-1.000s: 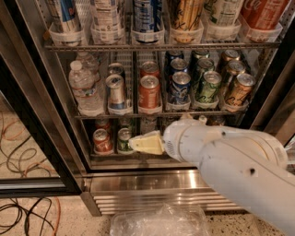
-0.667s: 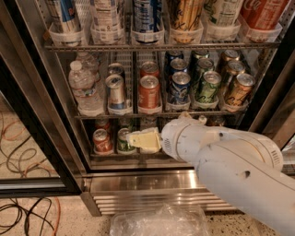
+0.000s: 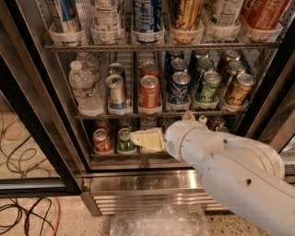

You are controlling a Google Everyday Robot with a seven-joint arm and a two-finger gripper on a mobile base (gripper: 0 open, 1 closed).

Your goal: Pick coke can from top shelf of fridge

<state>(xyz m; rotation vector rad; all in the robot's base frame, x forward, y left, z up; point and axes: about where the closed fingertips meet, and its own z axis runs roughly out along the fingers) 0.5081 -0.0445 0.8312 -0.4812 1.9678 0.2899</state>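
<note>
The coke can (image 3: 265,13) stands at the upper right of the frame, in the last lane of the top shelf (image 3: 156,46). Its red side with the white script shows above a translucent cup, and its top is cut off by the frame edge. My gripper (image 3: 136,138) is well apart from it, low and left of centre, pointing toward the left in front of the fridge's (image 3: 133,182) bottom rack. I cannot tell whether it is apart or together; it holds nothing that I can see. The white arm (image 3: 230,166) fills the lower right and hides part of that bottom rack.

Between the gripper and the top shelf lies the whole middle rack (image 3: 152,114). It holds a water bottle (image 3: 85,87) at its left, then a silver can (image 3: 116,92), an orange-red can (image 3: 149,91), a blue can (image 3: 180,85), a green can (image 3: 209,85) and a gold can (image 3: 240,89). Just left of the gripper a small green can (image 3: 124,139) and a small red can (image 3: 101,141) stand on the bottom rack. On the top shelf, left of the coke can, more drinks stand in their own cups. Cables (image 3: 23,216) lie on the floor at the lower left, and clear plastic (image 3: 159,222) lies at the bottom centre.
</note>
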